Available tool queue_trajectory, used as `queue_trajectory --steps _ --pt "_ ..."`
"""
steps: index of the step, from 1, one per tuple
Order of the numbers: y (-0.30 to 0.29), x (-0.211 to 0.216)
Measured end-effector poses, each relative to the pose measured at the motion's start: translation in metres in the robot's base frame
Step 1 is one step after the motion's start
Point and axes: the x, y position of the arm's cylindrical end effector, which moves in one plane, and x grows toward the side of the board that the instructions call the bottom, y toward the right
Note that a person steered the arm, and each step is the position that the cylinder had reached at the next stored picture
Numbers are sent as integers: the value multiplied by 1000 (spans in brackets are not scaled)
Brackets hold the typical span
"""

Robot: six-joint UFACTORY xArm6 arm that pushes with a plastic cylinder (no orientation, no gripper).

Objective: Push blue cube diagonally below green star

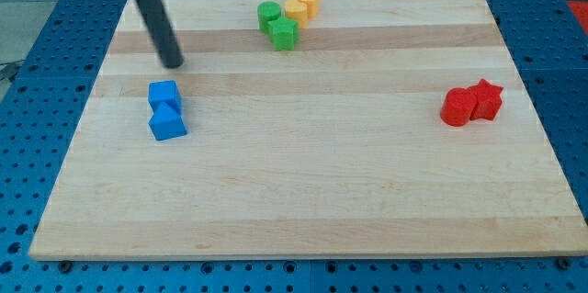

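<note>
Two blue blocks lie touching at the view's left: a blue cube point(164, 95) and, just below it, a second blue block point(167, 124) of unclear shape. Two green blocks sit near the top middle: a round one point(268, 15) and, at its lower right, what looks like the green star point(284, 34). My tip point(173, 63) is down on the board just above the blue cube, a small gap away and not touching it. The rod slants up to the view's upper left.
Two yellow blocks point(302, 5) touch the green ones at their upper right. A red cylinder point(457, 107) and a red star point(487, 100) sit together at the view's right. The wooden board point(312, 192) lies on a blue perforated table.
</note>
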Motion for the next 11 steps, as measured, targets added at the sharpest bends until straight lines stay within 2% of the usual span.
queue_trajectory --steps 1,2,3,4,6,7,8,9,11 --pt "2 -3" --pt "-71 29" --pt "-95 71" --pt "-71 103" --pt "-27 105" --pt "12 78" --pt "49 28" --pt "56 25" --pt "30 99"
